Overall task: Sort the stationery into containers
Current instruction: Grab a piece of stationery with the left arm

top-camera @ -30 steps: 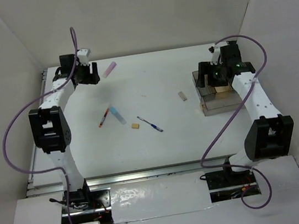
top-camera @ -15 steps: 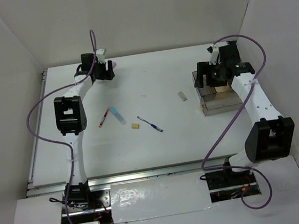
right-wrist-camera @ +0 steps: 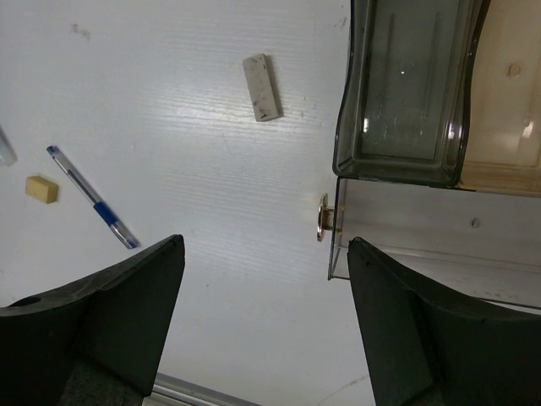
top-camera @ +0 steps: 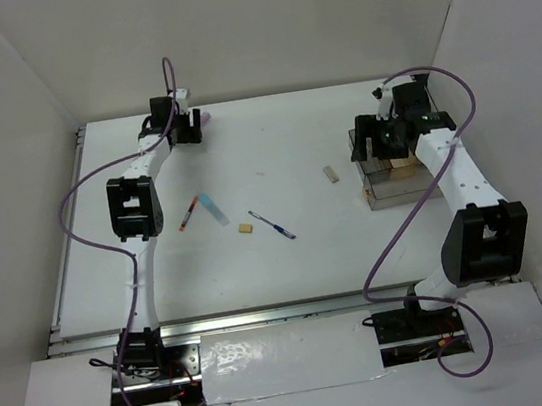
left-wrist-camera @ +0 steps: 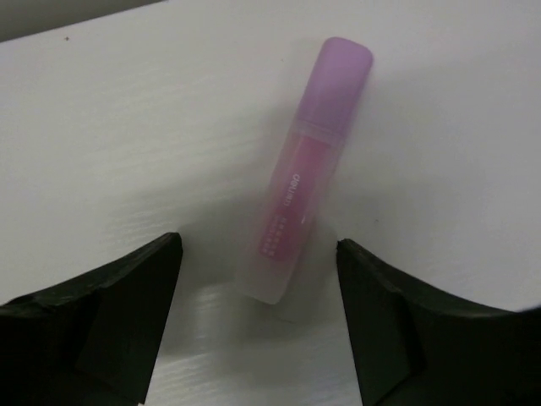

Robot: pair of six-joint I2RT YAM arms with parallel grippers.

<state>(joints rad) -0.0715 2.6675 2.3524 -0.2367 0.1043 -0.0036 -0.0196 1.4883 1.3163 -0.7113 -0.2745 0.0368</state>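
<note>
The pink bar (left-wrist-camera: 304,182) lies flat on the white table at the back left. My left gripper (left-wrist-camera: 258,245) (top-camera: 185,129) is open and low over it, one finger on each side of the bar's near end without touching it. My right gripper (right-wrist-camera: 266,244) (top-camera: 381,137) hangs open and empty above the table, beside the left edge of the containers (top-camera: 396,195). Their smoky-grey section (right-wrist-camera: 397,93) sits above a clear compartment (right-wrist-camera: 406,228). In mid-table lie a red pen (top-camera: 189,213), a light-blue bar (top-camera: 213,208), a tan cube (top-camera: 245,229) (right-wrist-camera: 40,189), a blue pen (top-camera: 272,225) (right-wrist-camera: 91,207) and a beige block (top-camera: 330,174) (right-wrist-camera: 262,87).
White walls close the table in at the back and on both sides. A small gold knob (right-wrist-camera: 323,218) sticks out from the tray's left wall. Purple cables loop off both arms.
My left arm has swung right along the back of the table and its open gripper now straddles the pink bar. My right gripper has barely moved.
</note>
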